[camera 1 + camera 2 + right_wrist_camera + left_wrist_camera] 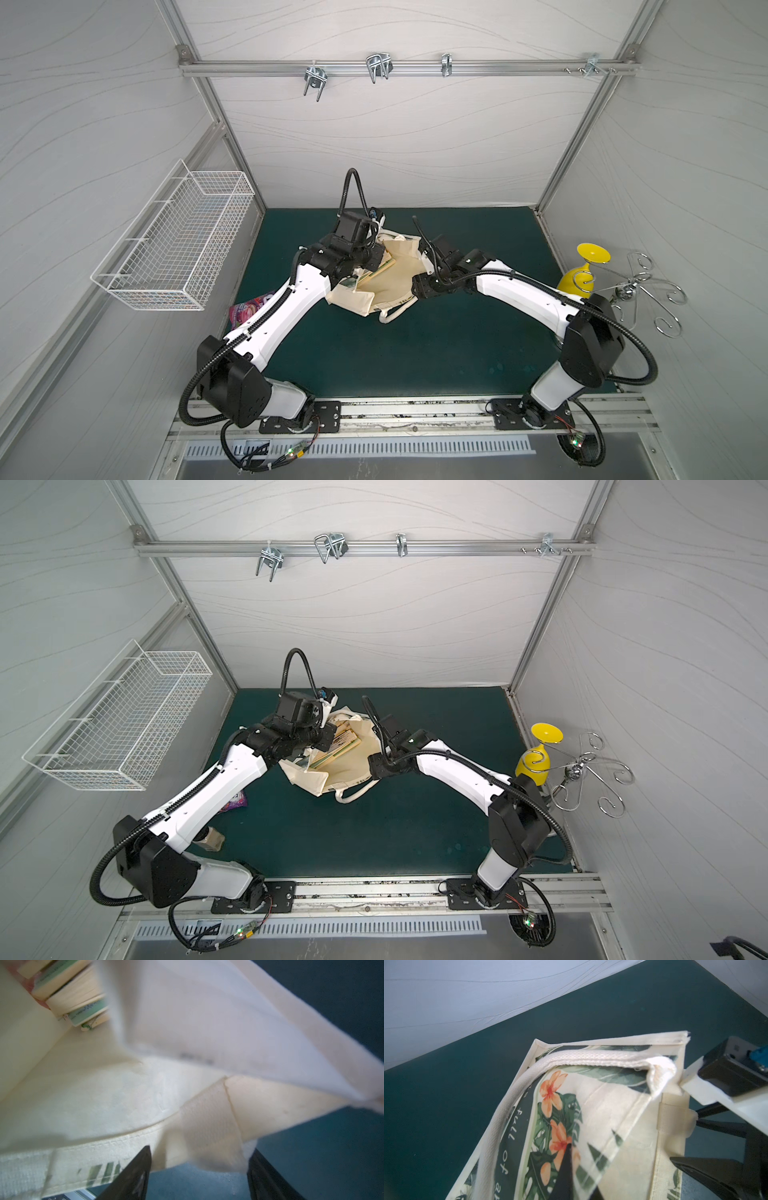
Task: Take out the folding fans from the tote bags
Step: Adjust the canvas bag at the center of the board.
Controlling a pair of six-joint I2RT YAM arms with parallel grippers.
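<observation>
- Nearest the arm bases, the green mat [415, 357] shows no fan lying on it. A pink snack packet [249, 311] lies half under the left arm and is no part of the job.
- A little further out, the tote bag [386, 286] sits mid-mat with its mouth gaping upward. One looped handle [392, 314] is flopped onto the mat toward the bases.
- The right gripper [201, 1149] is at the tote's right rim. Its jaws are spread, the stitched end of a handle strap lies between them, and neither finger looks to be pressing on the cloth. I judge this arm is free, or very nearly free, to move.
- Inside the bag, the folding fans [337, 746] lie closed and stacked against the left inner wall, with pale ribs and green edging showing. As far as the views show, all of them are in the tote.
- At the far-left side, the left gripper [568, 1153] has its jaws pressed together, pinching the tote's wall beside the printed floral face. The second handle [571, 1059] lies along that face.
- The step in hand looks like opening the mouth, and no fan is gripped yet. The next move calls for the right gripper to go over the rim and down onto the topmost fan. It should close across the fan's narrow width while the left pinch holds the wall up. If the wall slumps, it could cover the stack.
- Farthest off, the wire basket [178, 249] on the left wall and the hooks [378, 66] on the back rail play no part.
</observation>
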